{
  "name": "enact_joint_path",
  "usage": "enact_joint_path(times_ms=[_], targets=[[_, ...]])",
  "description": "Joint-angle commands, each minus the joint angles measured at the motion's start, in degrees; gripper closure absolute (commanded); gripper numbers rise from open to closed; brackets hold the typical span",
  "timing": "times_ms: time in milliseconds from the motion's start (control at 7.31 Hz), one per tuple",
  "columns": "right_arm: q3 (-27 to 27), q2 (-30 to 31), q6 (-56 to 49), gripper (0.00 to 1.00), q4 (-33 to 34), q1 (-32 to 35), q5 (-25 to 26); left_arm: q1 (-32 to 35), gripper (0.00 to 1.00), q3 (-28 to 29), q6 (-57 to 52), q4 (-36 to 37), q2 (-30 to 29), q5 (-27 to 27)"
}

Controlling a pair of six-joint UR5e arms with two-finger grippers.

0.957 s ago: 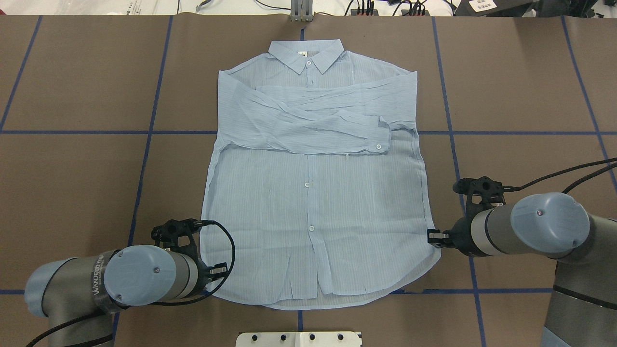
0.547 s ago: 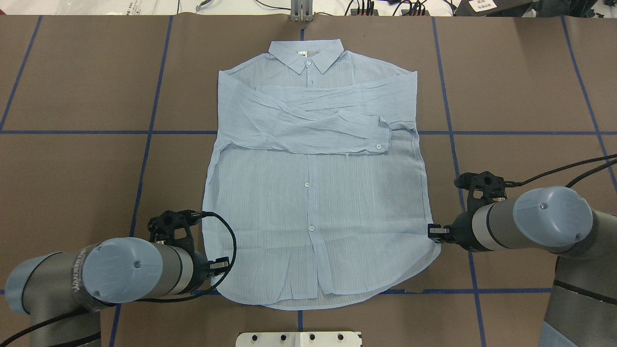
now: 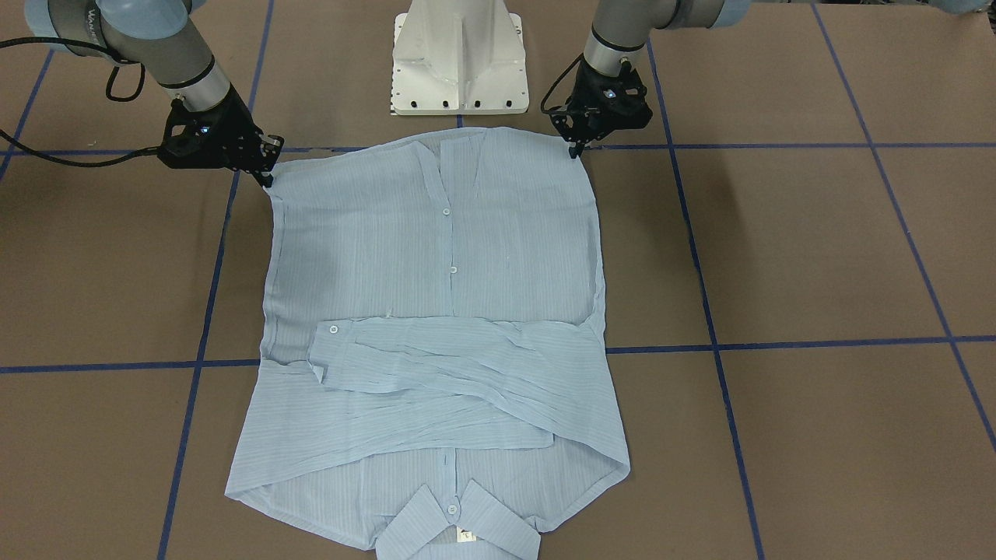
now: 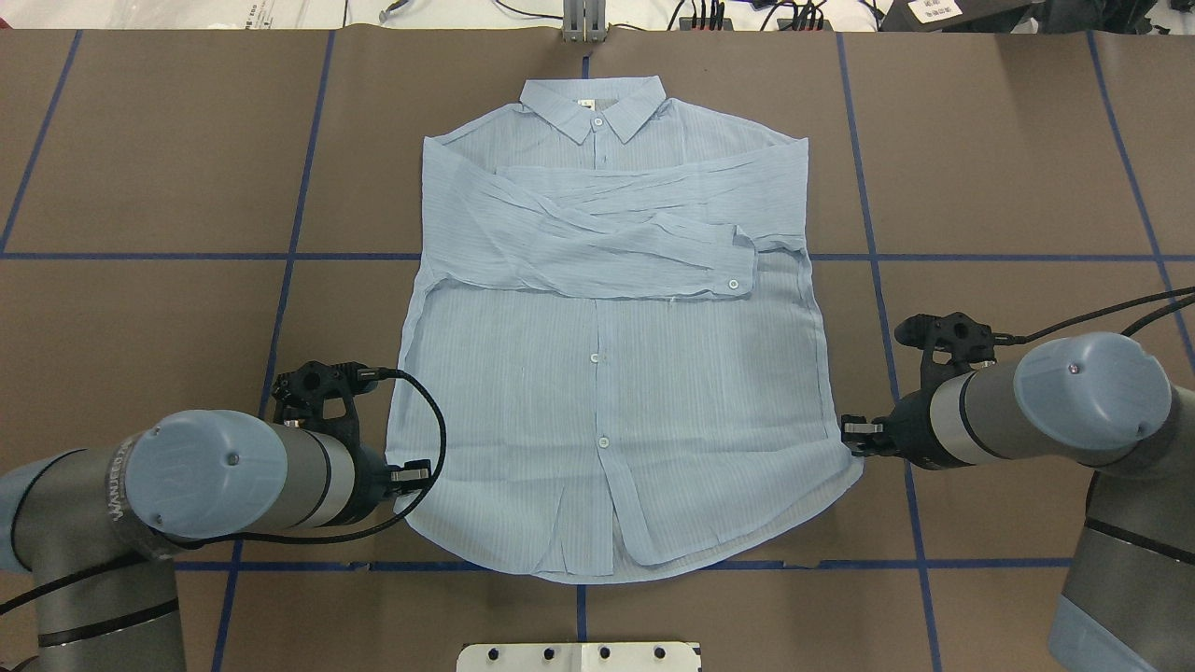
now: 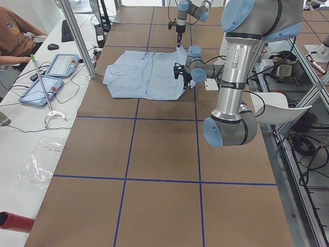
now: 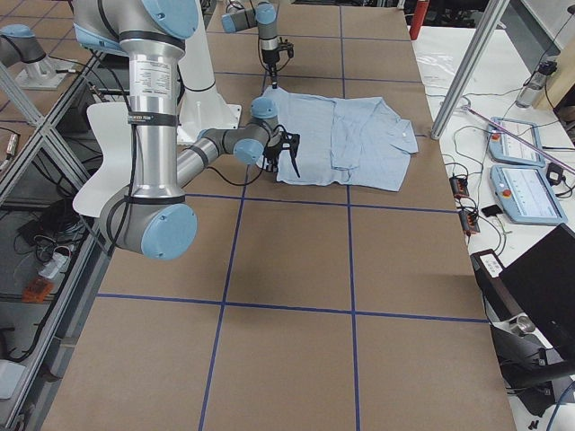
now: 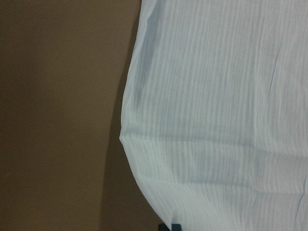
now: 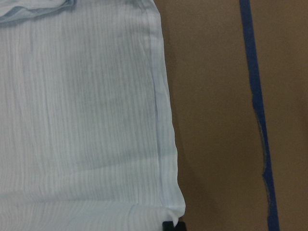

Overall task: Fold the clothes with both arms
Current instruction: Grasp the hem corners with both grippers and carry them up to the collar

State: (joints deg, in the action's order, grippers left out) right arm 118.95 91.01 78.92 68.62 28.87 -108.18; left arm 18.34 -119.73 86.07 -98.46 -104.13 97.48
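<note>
So far the sleeve work looks done: my shirt [image 4: 607, 355] lies flat and face up on the brown tabletop [image 4: 140, 168], collar at the far edge, both sleeves crossed over the chest, the cuff with its button on my right side. What I judge is left is the body fold, bringing the hem up toward the collar, and perhaps a last tidy after that. My left gripper [image 4: 411, 476] sits at the hem's left corner and my right gripper [image 4: 857, 436] at the hem's right corner, each touching the cloth edge. The wrist views show the fabric running right down to the fingertip at the bottom of the frame, and the hem corners look slightly drawn toward me, so I take both sets of jaws to be closed on the shirt, though the pinch itself is too small to see plainly. Compared with a second ago, my left arm has swung outward and farther from my base, my right has barely moved, and the hem has spread wider and risen off the blue tape line.
</note>
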Motion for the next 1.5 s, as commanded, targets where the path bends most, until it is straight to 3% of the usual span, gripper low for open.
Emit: enact_joint_path(times_ms=[0,684,1231,1368], targets=[[-0.12,0.13,-0.61,1.0,0.02,2.06,-1.59,0.73,1.0,0.11,-0.82,-0.07,0.42,0.26],[-1.61,-0.48,-4.39,1.0,0.11,7.59,-5.63,2.65,1.0,-0.06,-0.73,-0.59,-0.28,0.43],[-3.98,-7.94,-4.39,1.0,0.37,12.86,-8.97,17.22,1.0,-0.06,-9.75,-0.86,-2.74,11.13],[-5.47,-9.87,-4.3,1.0,0.37,15.57,-10.02,19.61,1.0,0.72,-10.13,-0.95,-2.83,11.42]])
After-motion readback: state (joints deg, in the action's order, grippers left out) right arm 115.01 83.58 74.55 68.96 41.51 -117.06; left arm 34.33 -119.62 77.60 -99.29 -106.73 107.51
